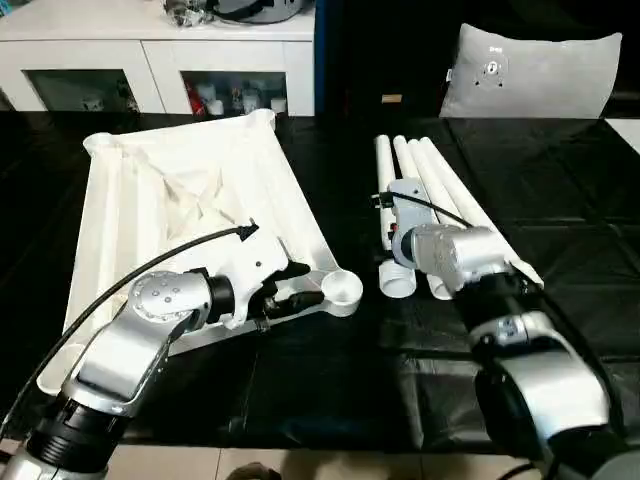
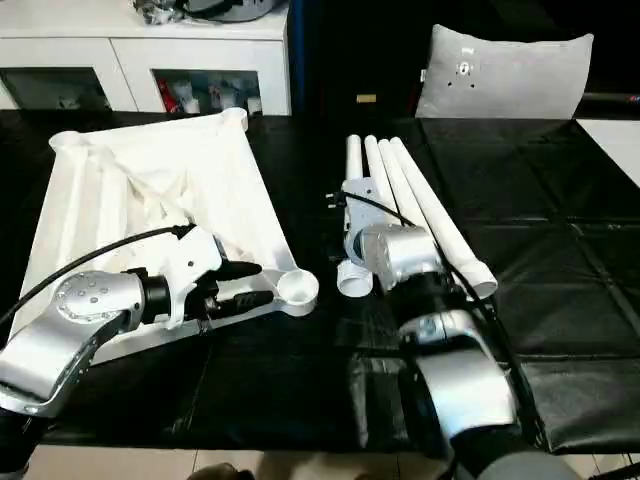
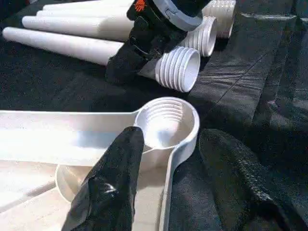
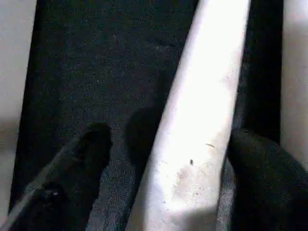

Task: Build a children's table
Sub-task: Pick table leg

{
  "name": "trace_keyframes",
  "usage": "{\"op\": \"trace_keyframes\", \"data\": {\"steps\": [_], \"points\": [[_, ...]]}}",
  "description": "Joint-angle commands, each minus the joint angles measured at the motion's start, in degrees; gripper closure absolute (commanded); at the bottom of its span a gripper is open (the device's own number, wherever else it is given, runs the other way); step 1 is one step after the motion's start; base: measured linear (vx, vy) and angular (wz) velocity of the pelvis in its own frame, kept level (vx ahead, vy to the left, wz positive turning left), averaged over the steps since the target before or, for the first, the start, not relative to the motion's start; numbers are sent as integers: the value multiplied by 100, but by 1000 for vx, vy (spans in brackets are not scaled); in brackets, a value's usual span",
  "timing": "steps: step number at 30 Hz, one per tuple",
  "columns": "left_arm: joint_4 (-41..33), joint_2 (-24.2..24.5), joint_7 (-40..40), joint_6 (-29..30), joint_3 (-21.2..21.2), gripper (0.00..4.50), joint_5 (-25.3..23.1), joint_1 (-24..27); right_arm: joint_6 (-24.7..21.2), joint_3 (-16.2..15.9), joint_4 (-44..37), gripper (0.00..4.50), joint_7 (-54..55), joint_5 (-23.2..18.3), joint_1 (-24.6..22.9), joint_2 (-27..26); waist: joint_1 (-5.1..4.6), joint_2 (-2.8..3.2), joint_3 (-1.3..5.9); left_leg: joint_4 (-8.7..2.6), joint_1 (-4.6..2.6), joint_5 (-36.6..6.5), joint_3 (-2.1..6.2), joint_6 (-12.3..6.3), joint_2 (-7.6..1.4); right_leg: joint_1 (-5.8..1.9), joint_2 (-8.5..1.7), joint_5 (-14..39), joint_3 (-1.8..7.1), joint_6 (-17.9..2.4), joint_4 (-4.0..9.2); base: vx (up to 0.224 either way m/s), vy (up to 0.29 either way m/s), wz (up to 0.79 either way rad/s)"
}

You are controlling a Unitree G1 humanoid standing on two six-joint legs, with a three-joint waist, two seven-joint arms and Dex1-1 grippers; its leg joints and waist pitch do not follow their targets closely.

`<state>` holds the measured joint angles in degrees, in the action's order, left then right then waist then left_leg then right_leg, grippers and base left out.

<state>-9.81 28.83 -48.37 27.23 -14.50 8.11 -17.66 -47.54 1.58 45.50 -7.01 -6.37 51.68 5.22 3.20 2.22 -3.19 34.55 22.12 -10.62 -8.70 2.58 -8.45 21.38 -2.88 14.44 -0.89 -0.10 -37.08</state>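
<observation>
No text, label or number can be read anywhere.

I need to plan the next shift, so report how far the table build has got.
Done: the top lies underside up on the black cover, sockets exposed, and the legs lie side by side next to it. In hand: the left gripper sits at the near corner socket, jaws straddling its rim; the right gripper has open jaws around one leg. Left: no leg is in a socket yet.

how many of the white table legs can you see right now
4 for certain: tube legs lying side by side on the black cloth right of the upturned tabletop, threaded ends toward the robot. The right gripper straddles one.
</observation>
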Motion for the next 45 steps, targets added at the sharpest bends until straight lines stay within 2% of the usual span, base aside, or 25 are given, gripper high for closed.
{"op": "trace_keyframes", "data": {"steps": [1,7,8,11,17,24,28,30,31,32,33,35,36,37,40,42,43,44,45], "points": [[-102,48,28,-7,-56,226,-49,-60,-238,102,187,71,-71,-100,29,-7,-4,24,404,-357,-115,-456,67,125,-356,-247,-444,-814,207,-1445,342,0,0,0],[-42,27,15,-82,-58,226,-73,-132,-398,346,304,115,-70,-255,95,43,1,42,412,-354,-117,-429,70,136,-356,-248,-442,-889,198,-1474,337,0,0,0],[-39,21,17,-83,-58,226,-74,-141,-403,361,312,141,-82,-252,91,53,2,39,414,-351,-115,-419,69,136,-355,-250,-443,-912,199,-1485,333,0,0,0],[-52,17,8,-64,-77,226,-79,-167,-456,366,273,151,-126,-247,68,101,1,64,418,-347,-118,-414,71,147,-354,-249,-442,-940,194,-1485,330,0,0,0],[-46,2,8,-95,-125,226,-109,-167,-468,469,196,210,-144,-289,43,147,3,48,416,-348,-111,-416,70,145,-355,-257,-445,-960,194,-1500,331,0,0,0],[6,-27,68,-155,-104,226,-131,-177,-560,515,39,249,-162,-352,-36,168,2,47,415,-348,-116,-433,67,129,-359,-252,-442,-902,195,-1493,338,0,0,0],[22,-28,114,-189,-92,226,-174,-183,-293,635,-186,258,-97,-397,-163,141,11,35,413,-354,-118,-450,65,140,-365,-251,-451,-859,197,-1470,341,0,0,0],[31,-61,157,-197,-43,226,-143,-191,-162,755,-569,259,-177,-515,-293,137,15,39,415,-350,-120,-432,63,134,-364,-248,-448,-888,201,-1449,342,0,0,0],[31,-61,157,-197,-43,226,-143,-191,-162,755,-569,259,-177,-515,-293,137,20,40,415,-350,-117,-428,62,121,-362,-252,-446,-918,204,-1424,345,0,0,0],[35,-53,179,-226,-30,226,-149,-168,-231,646,-1062,260,-370,-564,-472,155,23,42,415,-352,-111,-423,66,117,-358,-256,-442,-928,197,-1413,347,0,0,0],[38,-52,189,-239,-25,226,-153,-160,-237,661,-1176,261,-370,-589,-509,144,22,48,412,-352,-109,-412,67,116,-356,-258,-437,-936,199,-1394,346,0,0,0],[69,-68,246,-269,7,226,-178,-146,49,629,-1601,261,-400,-588,-679,126,32,60,421,-355,-114,-400,76,106,-362,-257,-441,-960,196,-1350,343,0,0,0],[98,-93,295,-299,36,226,-188,-150,411,618,-1853,262,-368,-545,-803,95,30,68,424,-352,-114,-399,78,115,-364,-252,-445,-977,198,-1336,341,0,0,0],[113,-106,316,-313,48,226,-192,-154,574,611,-1955,262,-354,-522,-856,82,32,56,416,-352,-105,-397,70,122,-366,-245,-443,-1006,201,-1310,349,0,0,0],[175,-240,590,-320,185,226,-209,-164,210,842,-2380,262,-299,-759,-955,46,8,83,416,-360,-121,-437,80,151,-356,-247,-421,-985,198,-1345,349,0,0,0],[256,-444,841,-231,416,226,-73,-203,342,1216,-2911,262,-471,-1205,-1172,-102,16,84,413,-362,-119,-524,78,148,-360,-258,-434,-969,214,-1328,357,0,0,0],[276,-484,900,-223,456,226,-58,-217,357,1266,-3010,262,-529,-1284,-1221,-119,20,83,413,-365,-118,-528,79,122,-361,-265,-426,-1025,213,-1302,362,0,0,0],[401,-695,1214,-261,627,226,-26,-328,466,1422,-3361,262,-775,-1584,-1453,-167,26,82,423,-366,-121,-500,88,100,-365,-263,-428,-1078,207,-1303,361,0,0,0],[401,-695,1214,-261,627,226,-26,-328,466,1422,-3361,262,-775,-1584,-1453,-167,31,96,422,-359,-122,-515,86,93,-363,-258,-427,-1091,206,-1309,357,0,0,0]]}}
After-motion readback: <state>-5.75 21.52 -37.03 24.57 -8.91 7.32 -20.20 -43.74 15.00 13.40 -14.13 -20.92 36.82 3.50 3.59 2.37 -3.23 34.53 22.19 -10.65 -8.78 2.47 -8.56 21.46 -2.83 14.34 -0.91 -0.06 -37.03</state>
